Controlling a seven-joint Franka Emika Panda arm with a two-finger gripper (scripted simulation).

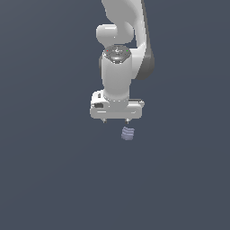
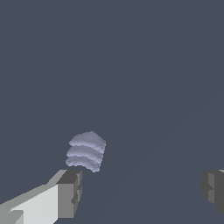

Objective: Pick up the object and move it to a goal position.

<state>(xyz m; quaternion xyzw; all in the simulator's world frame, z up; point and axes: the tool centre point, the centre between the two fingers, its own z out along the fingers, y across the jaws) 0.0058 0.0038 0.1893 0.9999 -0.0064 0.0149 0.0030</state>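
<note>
We see a plain bench point(image 1: 49, 179) that fills the whole exterior view as one flat, dark slate-blue surface. It has no edge, seam or marking that we can make out in either view.

We find one thing lying on it: a small pale lavender-blue block point(image 1: 128, 133) with faint ridges running across its faces. In the exterior view the block sits a little towards the exterior view's right of the middle and looks slightly tilted. In the wrist view we see the same block point(image 2: 86, 151) with three or four stacked ridges, with dark bench point(image 2: 153, 65) all around it.
</note>
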